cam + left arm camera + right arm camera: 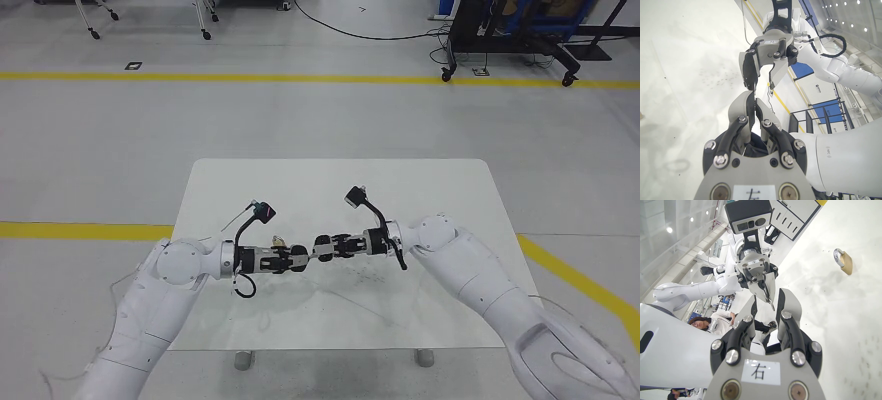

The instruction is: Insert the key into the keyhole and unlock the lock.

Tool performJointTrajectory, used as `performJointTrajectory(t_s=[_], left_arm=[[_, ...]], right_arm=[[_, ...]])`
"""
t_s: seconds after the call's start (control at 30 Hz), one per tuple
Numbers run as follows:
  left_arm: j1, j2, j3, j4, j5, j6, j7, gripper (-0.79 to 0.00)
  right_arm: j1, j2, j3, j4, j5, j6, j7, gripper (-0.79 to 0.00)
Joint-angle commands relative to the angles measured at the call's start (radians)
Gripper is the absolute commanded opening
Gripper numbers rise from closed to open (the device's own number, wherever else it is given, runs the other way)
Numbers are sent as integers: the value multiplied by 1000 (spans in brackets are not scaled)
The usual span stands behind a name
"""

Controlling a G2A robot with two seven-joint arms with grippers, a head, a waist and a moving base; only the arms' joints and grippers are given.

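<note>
The left claw (754, 100) was pinched shut on the key (772, 306), whose tip reached the spread fingers of the right claw (761, 86), which gripped nothing. The brass padlock (844, 261) lay on the white surface (400, 190), touched by neither claw.

Table (340, 190): white, rectangular top with rounded corners, standing on a pale floor (120, 130) with yellow lines. One lock (845, 262), brass body with a silver shackle, lay flat on the tabletop by itself. Faint grey scuffs (719, 79) and small dark specks marked the surface near the middle.
</note>
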Motion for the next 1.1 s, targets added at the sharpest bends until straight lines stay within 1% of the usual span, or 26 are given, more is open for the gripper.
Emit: performJointTrajectory(t_s=[0.0, 0.13, 0.27, 0.33, 0.4, 0.57, 0.6, 0.63, 0.87, 1.07], left_arm=[[-1, 2, 3, 1, -3, 3, 0, -785], [-4, 5, 8, 1, -5, 4, 2, -785], [-5, 8, 13, -1, -1, 2, 9, -785], [-6, 9, 15, -1, 1, 1, 13, -785], [-6, 10, 17, -1, 0, -1, 18, -785], [-8, 13, 25, -1, 6, -3, 29, -785], [-8, 14, 26, 0, 9, 0, 31, -720], [-9, 14, 28, 1, 12, 5, 34, 0], [-11, 15, 30, 2, 19, 13, 45, 0], [-11, 15, 30, 2, 19, 13, 45, 0]], right_arm=[[1, 3, -6, -4, 3, 3, 3, -594], [5, 8, -21, -7, 8, 6, 6, -613], [11, 10, -35, -5, 14, 7, 7, -650], [13, 10, -42, -3, 18, 7, 7, -693], [16, 9, -49, -2, 24, 11, 11, -785], [24, 8, -64, 5, 32, 10, 10, -785], [25, 8, -66, 6, 34, 9, 9, -785], [26, 8, -68, 7, 36, 8, 8, -785], [30, 19, -55, 29, 63, -26, -26, -785], [5, 56, 25, 97, 180, -108, -108, -785]])
